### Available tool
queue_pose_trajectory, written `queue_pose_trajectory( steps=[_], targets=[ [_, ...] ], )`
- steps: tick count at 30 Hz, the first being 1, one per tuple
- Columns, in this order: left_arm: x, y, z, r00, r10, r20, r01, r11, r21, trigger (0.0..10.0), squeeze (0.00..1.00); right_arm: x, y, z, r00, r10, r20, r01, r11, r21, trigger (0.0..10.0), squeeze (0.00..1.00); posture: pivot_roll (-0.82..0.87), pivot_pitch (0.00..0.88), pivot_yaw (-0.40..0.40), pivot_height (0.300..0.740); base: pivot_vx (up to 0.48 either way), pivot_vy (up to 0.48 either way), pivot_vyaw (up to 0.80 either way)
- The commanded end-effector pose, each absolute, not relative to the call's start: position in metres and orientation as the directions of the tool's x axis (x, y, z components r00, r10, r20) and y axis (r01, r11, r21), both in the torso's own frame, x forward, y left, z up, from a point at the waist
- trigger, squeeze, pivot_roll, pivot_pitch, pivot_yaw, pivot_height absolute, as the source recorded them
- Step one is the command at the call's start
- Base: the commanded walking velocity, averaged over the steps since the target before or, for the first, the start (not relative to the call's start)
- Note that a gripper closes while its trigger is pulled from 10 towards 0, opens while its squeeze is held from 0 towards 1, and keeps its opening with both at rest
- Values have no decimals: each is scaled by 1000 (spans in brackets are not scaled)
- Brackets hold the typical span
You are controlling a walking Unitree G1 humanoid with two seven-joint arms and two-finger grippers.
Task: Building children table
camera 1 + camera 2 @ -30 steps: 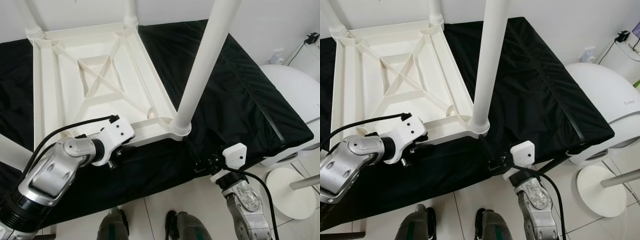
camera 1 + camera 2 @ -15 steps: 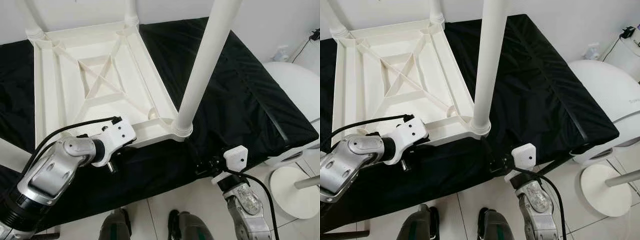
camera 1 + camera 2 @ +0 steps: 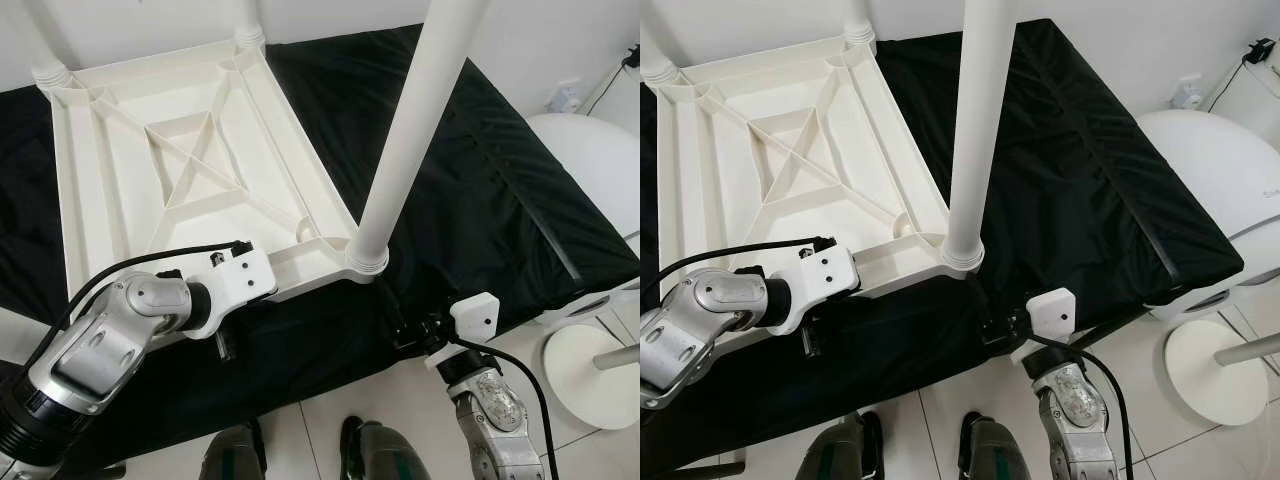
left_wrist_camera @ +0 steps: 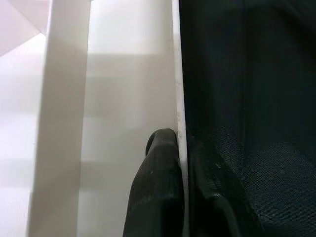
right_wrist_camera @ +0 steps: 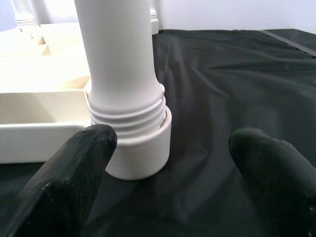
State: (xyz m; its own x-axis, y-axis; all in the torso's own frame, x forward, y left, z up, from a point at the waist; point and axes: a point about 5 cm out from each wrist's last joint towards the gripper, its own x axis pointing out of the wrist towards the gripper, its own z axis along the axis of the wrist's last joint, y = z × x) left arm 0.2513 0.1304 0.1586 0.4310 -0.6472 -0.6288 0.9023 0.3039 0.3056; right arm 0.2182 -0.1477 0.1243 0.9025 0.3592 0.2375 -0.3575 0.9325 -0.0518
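A white plastic table top lies upside down on a black cloth. A tall white leg stands screwed into its near right corner socket. Two more legs rise at the far corners. My left gripper is shut on the thin near rim of the table top, one black finger on each side; in the left eye view the left wrist covers that spot. My right gripper is open just short of the leg's base, with fingers spread wider than the socket and not touching it.
The black cloth ends in a front edge close to my feet on the tiled floor. A large white rounded object and a round white stand base sit at the right.
The camera has shifted a little, and the table's far side sits slightly further left in view. Both grippers keep the same places against the table.
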Motion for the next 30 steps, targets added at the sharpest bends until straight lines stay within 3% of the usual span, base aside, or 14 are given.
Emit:
queue_pose_trajectory(
  steps=[1,4,5,9,19,20,21,30],
  targets=[
    [248,136,137,414,-589,-694,907,335,256,10000,0,216,-149,122,906,352,233,-348,935,-60,10000,0,38,195,33,740,0,0,0],
    [248,135,137,414,-591,-693,907,331,260,10000,0,217,-149,122,907,351,233,-347,936,-61,10000,0,38,195,33,740,0,0,0],
    [251,135,138,428,-593,-682,900,344,266,0,0,217,-149,122,907,350,234,-346,936,-63,10000,0,38,194,32,740,0,0,0],
    [257,131,146,467,-625,-625,883,359,301,0,0,221,-152,122,913,333,236,-329,943,-56,10000,0,37,191,32,740,0,0,0],
    [258,108,184,440,-767,-467,891,307,336,0,0,241,-168,127,918,302,258,-299,953,-53,10000,0,27,166,27,740,0,0,0],
    [259,106,194,434,-786,-440,887,290,358,3647,0,247,-172,129,915,312,258,-311,949,-43,10000,0,26,162,22,740,0,0,0],
    [260,103,205,423,-807,-411,884,270,381,10000,0,254,-176,130,911,320,258,-326,945,-22,10000,0,25,156,19,740,0,0,0],
    [260,100,249,379,-879,-290,863,222,455,10000,0,269,-183,130,883,395,253,-406,914,-8,10000,0,22,147,9,740,0,0,0]
  ],
)
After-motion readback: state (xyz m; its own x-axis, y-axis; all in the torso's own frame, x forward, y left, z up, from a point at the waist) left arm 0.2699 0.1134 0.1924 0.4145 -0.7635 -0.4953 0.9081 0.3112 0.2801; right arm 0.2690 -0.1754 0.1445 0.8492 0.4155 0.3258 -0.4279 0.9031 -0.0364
